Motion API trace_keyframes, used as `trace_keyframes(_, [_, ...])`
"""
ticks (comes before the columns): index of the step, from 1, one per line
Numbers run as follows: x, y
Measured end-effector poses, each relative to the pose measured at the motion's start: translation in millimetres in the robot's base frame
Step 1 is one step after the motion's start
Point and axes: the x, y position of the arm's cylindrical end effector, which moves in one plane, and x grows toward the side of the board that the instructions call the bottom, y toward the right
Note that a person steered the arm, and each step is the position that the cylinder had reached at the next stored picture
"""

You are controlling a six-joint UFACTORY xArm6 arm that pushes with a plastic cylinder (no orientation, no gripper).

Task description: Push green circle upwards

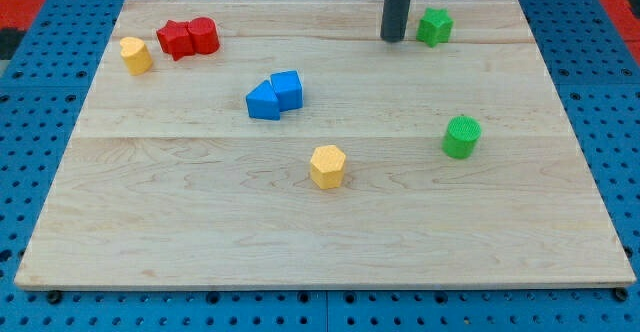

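Note:
The green circle [461,137] is a short green cylinder at the view's right, about mid-height on the wooden board [200,212]. My tip [393,40] is near the view's top, just left of a green star block [434,26]. It stands well above and to the left of the green circle, not touching it.
Two red blocks [188,38] sit together at the top left, with a yellow block [136,55] to their left. Two blue blocks [275,95] touch near the centre. A yellow hexagon block [327,166] lies below the centre. Blue pegboard surrounds the board.

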Motion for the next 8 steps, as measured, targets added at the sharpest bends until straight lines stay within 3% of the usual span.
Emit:
trace_keyframes(2, [128, 21])
trace_keyframes(4, [184, 54])
trace_keyframes(5, [188, 84])
trace_keyframes(7, [141, 52])
trace_keyframes(8, [141, 82])
